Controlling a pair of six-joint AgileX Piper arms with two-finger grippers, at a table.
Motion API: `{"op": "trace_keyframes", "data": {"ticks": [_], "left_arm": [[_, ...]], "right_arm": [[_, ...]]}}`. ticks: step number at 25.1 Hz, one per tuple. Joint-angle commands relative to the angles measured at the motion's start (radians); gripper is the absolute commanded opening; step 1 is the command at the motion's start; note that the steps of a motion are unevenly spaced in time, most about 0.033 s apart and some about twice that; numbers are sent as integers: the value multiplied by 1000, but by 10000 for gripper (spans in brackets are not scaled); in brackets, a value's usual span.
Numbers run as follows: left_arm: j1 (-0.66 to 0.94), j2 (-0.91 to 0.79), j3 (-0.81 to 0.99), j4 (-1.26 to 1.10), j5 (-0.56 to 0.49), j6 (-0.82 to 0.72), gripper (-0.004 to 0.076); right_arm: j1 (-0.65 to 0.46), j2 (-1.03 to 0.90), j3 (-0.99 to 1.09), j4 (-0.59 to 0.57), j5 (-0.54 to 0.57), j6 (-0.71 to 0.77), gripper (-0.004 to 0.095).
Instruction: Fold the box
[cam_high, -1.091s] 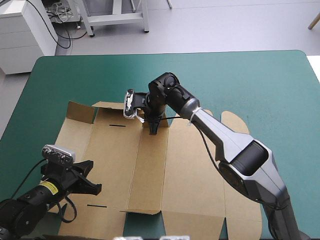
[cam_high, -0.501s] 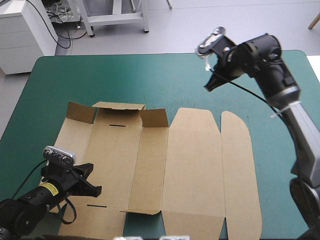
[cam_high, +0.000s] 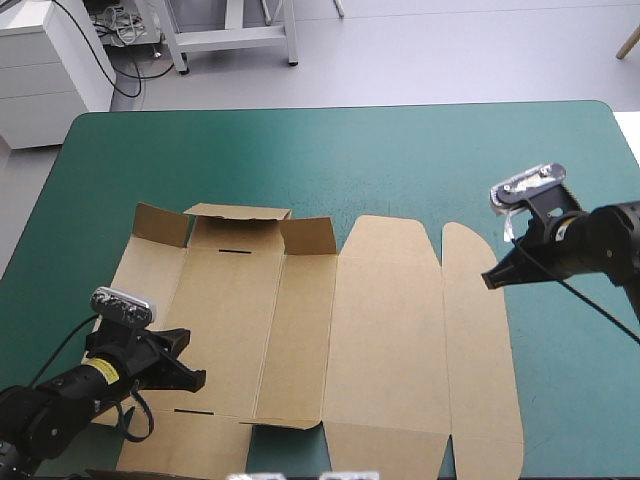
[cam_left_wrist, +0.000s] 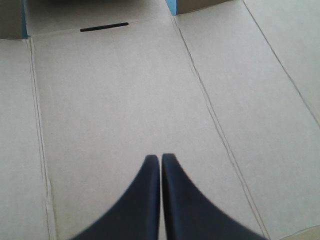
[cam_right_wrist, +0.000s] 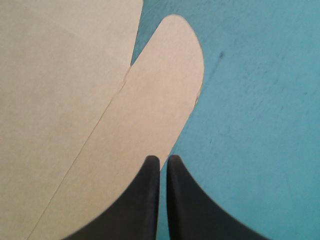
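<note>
On the teal-green table cover (cam_high: 400, 160), a cut sheet of brown board, the box (cam_high: 380, 330), spread almost wholly flat, across the table's middle and reaching close to its near edge. At the sheet's far left end, three small flaps (cam_high: 238, 215) raised a little off the cover; everything else level. Just on the near side of those flaps, a short dark slot (cam_high: 235, 251) cut through the panel. Along the box's right side, a long rounded flap (cam_high: 480, 330), flat on the cover.

Left gripper (cam_high: 195, 378), two broad black fin-shaped fingers, closed into one pointed arch and holding nothing. Placed over the box's left panels near the near edge, pointing across the sheet. From the left wrist, the same gripper (cam_left_wrist: 160, 157) tip to tip above bare box board (cam_left_wrist: 125, 100) between two creases, with the slot (cam_left_wrist: 104, 27) well ahead. Held above the board, not touching it.

Right gripper (cam_high: 490, 282), black fingers likewise closed and empty. Reaching in from the table's right, tip at the outer edge of the rounded flap, toward its far half. From the right wrist, the gripper (cam_right_wrist: 160, 159) right on that edge, rounded flap (cam_right_wrist: 160, 90) to one side and bare cover (cam_right_wrist: 260, 100) to the other.
</note>
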Motion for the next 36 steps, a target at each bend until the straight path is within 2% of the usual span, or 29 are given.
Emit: {"op": "trace_keyframes", "data": {"ticks": [1,5,8,10,12,17,20,25,28,36], "left_arm": [[-2,85,-114,-27,6,-7,-8],[-2,224,-221,-85,32,-11,-8],[10,295,-274,-78,8,-21,-8],[94,368,-336,-75,1,-38,-7],[288,437,-411,-182,88,111,-7],[618,484,-470,-459,216,372,-7],[848,487,-476,-510,292,418,-8],[1053,487,-476,-502,377,450,-8],[1100,487,-476,-455,392,452,-8],[1104,487,-476,-344,417,452,-7]], "right_arm": [[-7,-118,117,8,-60,14,37],[-7,-207,248,9,-138,67,37],[-7,-226,271,9,-143,78,36],[-7,-231,273,9,-136,87,37],[-7,-231,273,9,-140,87,37],[-7,-231,273,9,-172,87,7],[-7,-231,273,0,-200,86,-21],[-7,-231,273,0,-220,86,-21],[-7,-231,273,0,-220,86,-21],[-7,-231,273,0,-220,64,-21]]}}
